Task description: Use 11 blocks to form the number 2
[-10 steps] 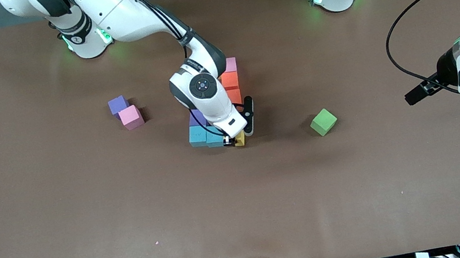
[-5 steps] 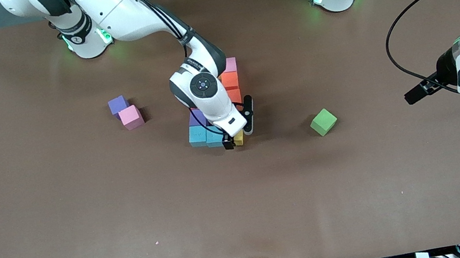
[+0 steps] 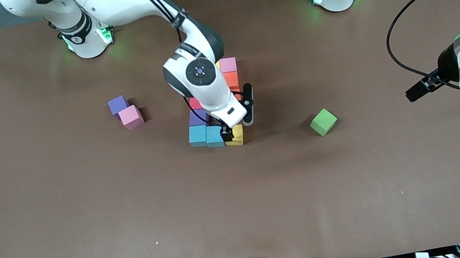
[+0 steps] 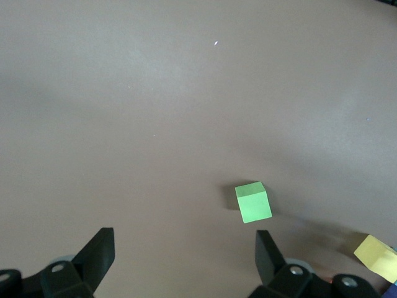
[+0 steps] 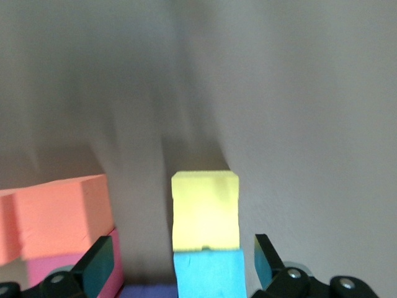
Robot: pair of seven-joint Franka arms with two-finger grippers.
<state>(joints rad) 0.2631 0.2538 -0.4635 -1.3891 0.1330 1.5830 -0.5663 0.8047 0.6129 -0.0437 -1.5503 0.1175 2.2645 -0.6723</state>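
The right gripper [image 3: 237, 128] hangs over the yellow block [image 3: 236, 136] with fingers released, the block now ending the 2's [image 3: 217, 103] near bar beside two blue blocks [image 3: 206, 135]. The left gripper [image 4: 186, 267], open, waits over the tabletop [image 3: 83, 211]. The next move probably calls for drawing the arms back, as the 2 is complete.

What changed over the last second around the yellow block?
The right gripper opened, let go of the yellow block at the end of the bottom bar beside the two blue blocks, and is lifting off it. The left gripper stayed open, waiting; the green cube and the loose pink and purple blocks did not move.
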